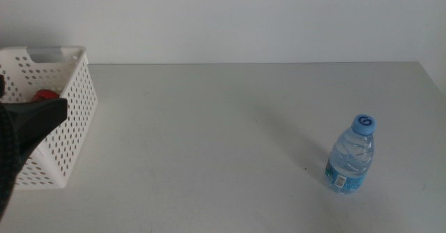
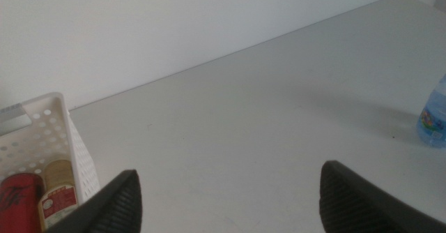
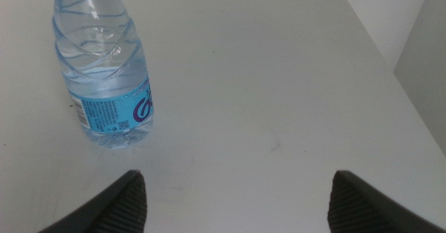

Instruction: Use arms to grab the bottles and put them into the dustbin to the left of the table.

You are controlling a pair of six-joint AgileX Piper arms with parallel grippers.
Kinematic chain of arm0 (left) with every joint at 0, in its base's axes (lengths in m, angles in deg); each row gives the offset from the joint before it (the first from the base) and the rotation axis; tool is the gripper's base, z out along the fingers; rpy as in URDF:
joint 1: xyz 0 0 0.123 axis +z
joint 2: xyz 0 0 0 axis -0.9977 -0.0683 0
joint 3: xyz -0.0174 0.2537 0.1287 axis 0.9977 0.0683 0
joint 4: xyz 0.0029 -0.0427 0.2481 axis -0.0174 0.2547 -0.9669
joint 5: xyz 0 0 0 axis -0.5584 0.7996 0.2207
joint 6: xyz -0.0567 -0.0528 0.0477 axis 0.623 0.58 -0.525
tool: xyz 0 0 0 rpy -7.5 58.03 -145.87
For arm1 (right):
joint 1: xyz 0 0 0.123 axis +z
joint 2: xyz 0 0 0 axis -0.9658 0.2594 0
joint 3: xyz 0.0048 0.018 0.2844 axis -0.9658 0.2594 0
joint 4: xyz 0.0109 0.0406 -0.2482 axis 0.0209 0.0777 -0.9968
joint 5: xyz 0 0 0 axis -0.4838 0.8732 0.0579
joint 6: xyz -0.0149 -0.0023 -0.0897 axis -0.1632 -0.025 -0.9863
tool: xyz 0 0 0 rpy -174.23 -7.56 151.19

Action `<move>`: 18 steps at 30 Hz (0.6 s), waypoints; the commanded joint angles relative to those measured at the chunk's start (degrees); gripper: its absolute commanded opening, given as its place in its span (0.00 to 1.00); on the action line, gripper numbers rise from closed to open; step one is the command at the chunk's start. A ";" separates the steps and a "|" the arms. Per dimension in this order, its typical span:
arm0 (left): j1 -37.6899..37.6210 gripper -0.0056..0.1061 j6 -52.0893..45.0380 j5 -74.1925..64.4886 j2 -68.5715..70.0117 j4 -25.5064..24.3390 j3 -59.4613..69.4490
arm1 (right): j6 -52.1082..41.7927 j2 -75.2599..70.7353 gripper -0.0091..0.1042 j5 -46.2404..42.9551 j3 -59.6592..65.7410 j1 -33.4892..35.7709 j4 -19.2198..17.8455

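A small clear water bottle with a blue cap stands upright on the right part of the table. In the right wrist view this bottle is close ahead and off to one side of my right gripper, which is open and holds nothing. That arm does not show in the middle view. My left gripper hovers at the left edge by the white dustbin. It is open and empty. Inside the dustbin lie a red can and a yellow-drink bottle.
A white wall runs behind the table's far edge. The table's right edge lies a short way beyond the water bottle. Bare grey tabletop stretches between the dustbin and that bottle.
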 commanded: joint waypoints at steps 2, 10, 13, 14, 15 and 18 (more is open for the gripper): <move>0.06 0.80 0.96 4.20 -0.31 0.59 -1.29 | -1.50 -1.25 0.67 -5.00 -0.03 -0.30 -0.73; 0.06 0.80 0.96 4.20 -0.31 0.59 -1.29 | -1.53 -1.20 0.67 -26.42 -0.03 -0.30 2.23; 0.06 0.80 0.96 4.20 -0.31 0.59 -1.29 | -2.21 -0.55 0.67 -27.99 -0.03 -0.30 1.20; 0.06 0.80 0.96 4.20 -0.31 0.59 -1.29 | -2.52 0.01 0.67 -27.99 -0.03 -0.30 1.06; 0.06 0.80 0.96 4.20 -0.31 0.59 -1.29 | -2.28 0.78 0.67 -27.99 -0.03 -0.30 1.14; 0.06 0.80 0.96 4.20 -0.31 0.59 -1.29 | 5.25 3.96 0.67 -27.99 -0.03 -0.19 1.74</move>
